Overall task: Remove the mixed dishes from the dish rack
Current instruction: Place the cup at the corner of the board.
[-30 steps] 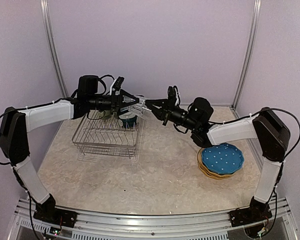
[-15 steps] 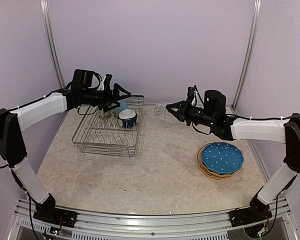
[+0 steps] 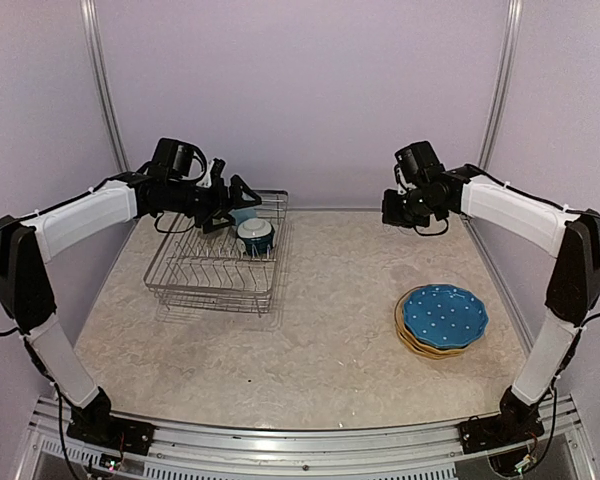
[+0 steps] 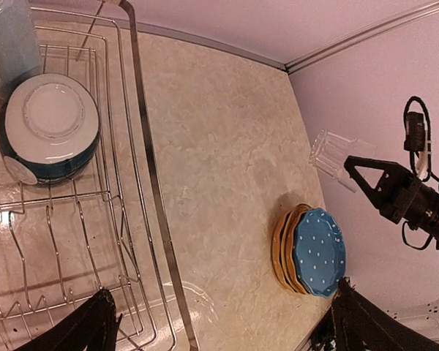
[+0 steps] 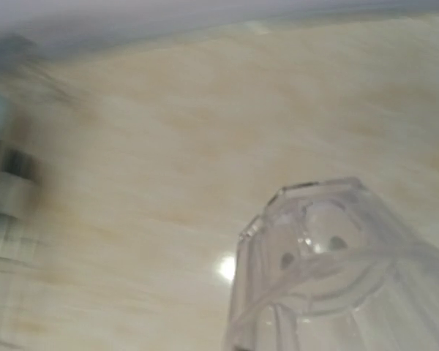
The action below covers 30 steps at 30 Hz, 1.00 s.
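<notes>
On the table (image 3: 320, 340), at the left, we see the big wire dish rack (image 3: 212, 268). Well apart from it, at the right, the plates (image 3: 443, 320) sit in a pile, with the blue dotted one on top. Inside the rack, at its far end, the dark-teal bowl (image 3: 255, 236) sits beside the light blue mug (image 4: 7, 40). Our left jaws hang wide apart over the rack. Our right jaws are clamped on the small clear glass (image 4: 332, 155), high over the far right of the table. We think the smooth glass could slip and break if we let go up there.
</notes>
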Tool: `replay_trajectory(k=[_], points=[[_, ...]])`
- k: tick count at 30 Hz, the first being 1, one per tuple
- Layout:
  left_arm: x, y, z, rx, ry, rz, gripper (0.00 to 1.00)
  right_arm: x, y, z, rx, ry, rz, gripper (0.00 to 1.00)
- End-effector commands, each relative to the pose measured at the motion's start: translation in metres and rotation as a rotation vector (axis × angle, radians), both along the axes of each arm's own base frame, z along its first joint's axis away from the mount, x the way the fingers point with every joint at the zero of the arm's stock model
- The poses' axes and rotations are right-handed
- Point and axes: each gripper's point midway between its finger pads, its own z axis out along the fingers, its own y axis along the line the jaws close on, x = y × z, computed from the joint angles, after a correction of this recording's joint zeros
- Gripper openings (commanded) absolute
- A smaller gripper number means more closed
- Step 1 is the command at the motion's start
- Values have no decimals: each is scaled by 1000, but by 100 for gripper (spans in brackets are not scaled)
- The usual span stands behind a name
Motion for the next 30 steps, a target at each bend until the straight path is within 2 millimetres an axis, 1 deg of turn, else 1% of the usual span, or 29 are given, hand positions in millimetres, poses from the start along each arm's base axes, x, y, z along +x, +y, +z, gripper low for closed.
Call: replay_trajectory(k=[1,4,7,13,17,19,25,30], points=[[1,0,7,39,-32,-2,97,-9,-59,-63,-300,233,-14,0],[2,1,7,54,-39,0,97,-3,-79,-83,-357,319,-29,0],[2,2,7,59,-41,-2,97,2,-98,-94,-441,368,-62,0],[1,0,7,50,-32,-11,97,6,-116,-120,-526,465,-60,0],[0,-3,7,42,-25,-22,97,8,-114,-133,-531,489,-28,0],[0,-3,8,43,-25,-22,97,10,-109,-138,-520,497,-5,0],[-1,-3,12,39,-33,-22,97,20,-96,-147,-481,480,45,0],[-3,-4,12,53,-37,-25,97,21,-97,-151,-483,481,47,0]])
